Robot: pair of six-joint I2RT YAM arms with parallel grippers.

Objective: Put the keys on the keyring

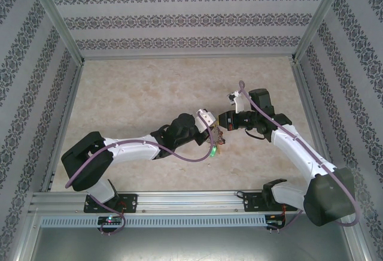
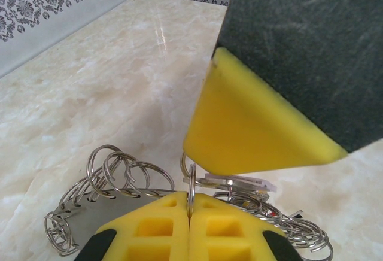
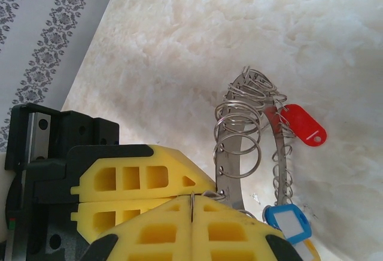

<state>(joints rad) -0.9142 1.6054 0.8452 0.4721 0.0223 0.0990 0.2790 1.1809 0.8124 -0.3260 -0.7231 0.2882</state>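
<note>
In the top view, the 2 arms are seen meeting over the middle of a marbled beige table, the left gripper and the right gripper tip to tip, with the keyring held between them above the tabletop and a green key hung just below it. In the left wrist view, the left gripper's 2 yellow honeycombed pads are pressed together on 1 upright loop of the keyring, whose flat grey plate is fringed with shiny round wire loops; a smooth yellow finger of the right gripper, backed by black foam, is set directly above that loop. In the right wrist view, the right gripper's pads are closed on a thin wire loop; whether it belongs to the keyring or to a key cannot be told. The curved metal band is seen edge-on, with a red key and a blue key attached along its rim.
</note>
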